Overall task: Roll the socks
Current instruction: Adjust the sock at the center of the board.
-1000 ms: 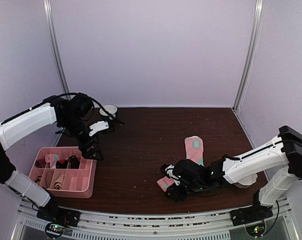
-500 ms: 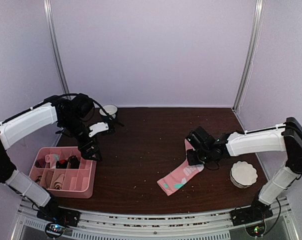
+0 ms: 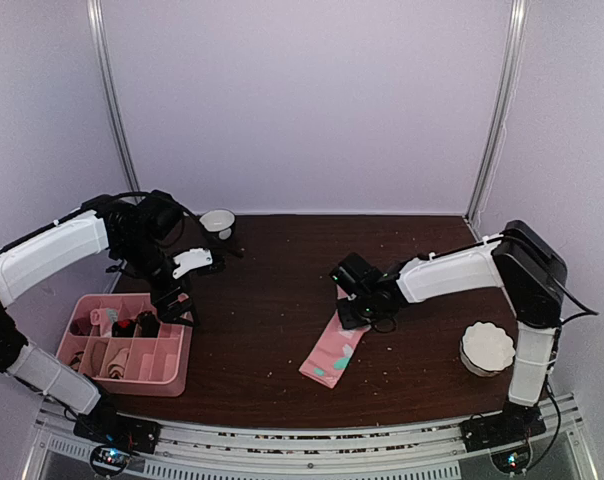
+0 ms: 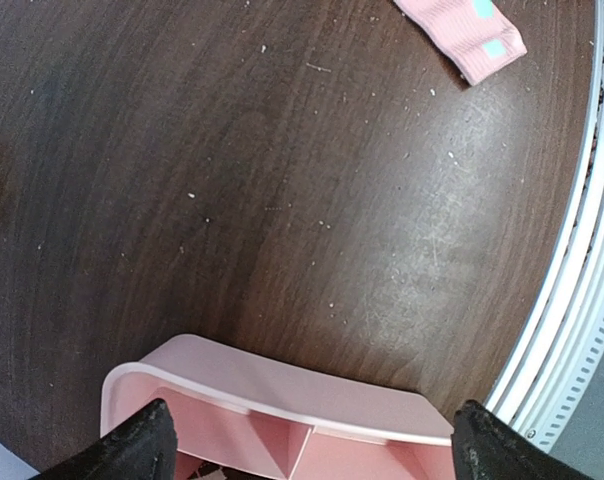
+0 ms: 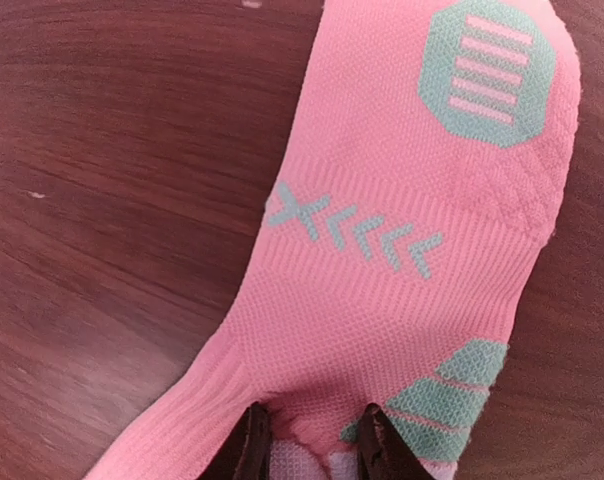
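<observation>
We see the sock (image 3: 334, 345) flat on the table (image 3: 272, 270), a little right of the middle, slanting from 1 o'clock down to 7 o'clock; its lower end stops short of the near edge, with bare wood between. Open wood runs from the sock toward 9, 12 and 3 o'clock. The tray (image 3: 154, 380) sits at the table's 8 o'clock, close to the near rail (image 3: 282, 435); a dish (image 3: 487, 347) stands at 4 o'clock near the right edge; a bowl (image 3: 219, 222) stands at 11 o'clock by the back wall.

The right arm climbs from its base at 5 o'clock, bends high at 3 o'clock, and lies long and low toward 9; the right gripper (image 3: 355, 312) rests on the sock's middle. In its wrist view the fingers (image 5: 382, 450) are drawn close, pinching a pucker of pink knit beside a mint patch.

The left arm goes out along the left edge, bends at 10 o'clock, and turns its wrist down toward 5; the left gripper (image 3: 175, 300) hangs above the tray's 1 o'clock corner, apart from it. Its fingers (image 4: 147, 445) are spread wide with nothing between them; in that view the tray's rim shows below, the rail at 3 o'clock and the sock's tip at 1 o'clock.
</observation>
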Available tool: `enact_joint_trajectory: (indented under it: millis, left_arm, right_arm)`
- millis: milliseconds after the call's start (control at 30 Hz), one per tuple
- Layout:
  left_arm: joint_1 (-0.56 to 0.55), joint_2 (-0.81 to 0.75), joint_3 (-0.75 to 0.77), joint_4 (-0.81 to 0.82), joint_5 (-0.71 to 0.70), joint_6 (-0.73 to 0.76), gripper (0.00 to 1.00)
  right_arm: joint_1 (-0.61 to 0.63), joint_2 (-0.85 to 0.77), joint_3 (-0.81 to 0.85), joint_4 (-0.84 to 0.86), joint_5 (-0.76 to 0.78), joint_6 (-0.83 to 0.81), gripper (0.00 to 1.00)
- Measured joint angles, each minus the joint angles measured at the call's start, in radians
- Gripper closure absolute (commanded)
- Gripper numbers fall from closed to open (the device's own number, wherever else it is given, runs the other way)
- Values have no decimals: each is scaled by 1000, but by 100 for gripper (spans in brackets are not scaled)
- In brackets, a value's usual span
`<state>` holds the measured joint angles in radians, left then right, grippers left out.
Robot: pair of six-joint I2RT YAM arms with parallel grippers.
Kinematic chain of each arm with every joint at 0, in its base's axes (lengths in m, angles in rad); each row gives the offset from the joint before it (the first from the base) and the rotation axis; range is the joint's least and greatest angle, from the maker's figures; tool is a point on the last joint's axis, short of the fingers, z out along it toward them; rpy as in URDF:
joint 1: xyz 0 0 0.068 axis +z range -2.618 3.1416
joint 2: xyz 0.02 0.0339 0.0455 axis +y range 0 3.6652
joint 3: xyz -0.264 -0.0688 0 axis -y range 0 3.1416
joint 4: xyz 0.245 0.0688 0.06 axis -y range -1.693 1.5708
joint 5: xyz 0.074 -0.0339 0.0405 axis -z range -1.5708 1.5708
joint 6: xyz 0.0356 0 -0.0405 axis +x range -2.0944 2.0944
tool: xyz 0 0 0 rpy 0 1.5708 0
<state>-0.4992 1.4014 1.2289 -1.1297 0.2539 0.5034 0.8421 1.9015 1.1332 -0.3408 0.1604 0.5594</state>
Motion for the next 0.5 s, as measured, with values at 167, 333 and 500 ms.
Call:
enact_joint_trajectory:
  millis: [167, 333, 500]
  left_arm:
    - [0, -28, -27, -1, -13, 0, 2]
    - [0, -53, -45, -1, -16, 0, 2]
    - [0, -53, -46, 2, -14, 0, 2]
  right_arm:
    - [96, 162, 238, -29, -48, -69, 70]
    - [150, 238, 368, -49, -101, -82, 68]
    - [146, 238, 372, -47, -111, -59, 61]
